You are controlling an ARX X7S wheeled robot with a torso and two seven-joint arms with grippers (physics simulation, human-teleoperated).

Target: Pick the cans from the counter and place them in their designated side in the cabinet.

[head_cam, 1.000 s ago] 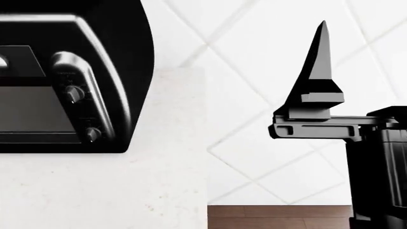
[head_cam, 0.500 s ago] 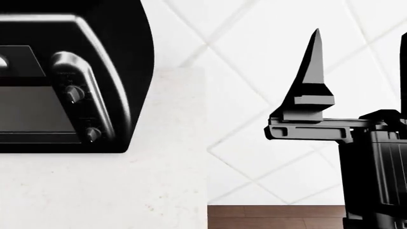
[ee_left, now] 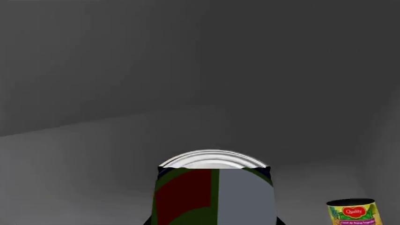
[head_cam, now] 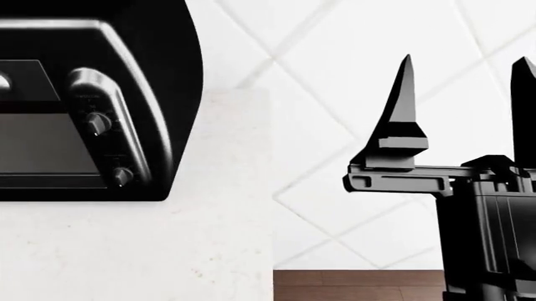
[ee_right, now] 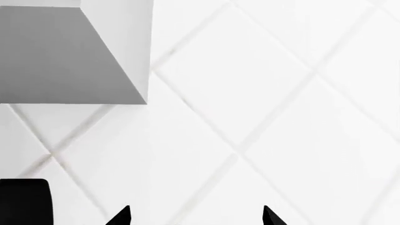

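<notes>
Speckled stone-look counter (head_cam: 167, 251), glossy black toaster oven (head_cam: 100, 125) — shiny-lidded can (ee_left: 214, 187)

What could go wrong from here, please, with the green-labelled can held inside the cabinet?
The green-labelled can sits low in the left wrist view, hiding the shelf beneath it, so a release might drop or tip it. The yellow-labelled can stands near, so a swing could knock it. The right gripper is raised, open, by the tiled wall.

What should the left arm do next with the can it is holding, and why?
Probably lower it a little and then open. In the left wrist view the green-labelled can sits between the left gripper's fingers inside a dim grey enclosure, likely the cabinet, and the other can already stands there off to one side. Whether the held can touches the floor is hidden, so go down slowly before releasing.
</notes>
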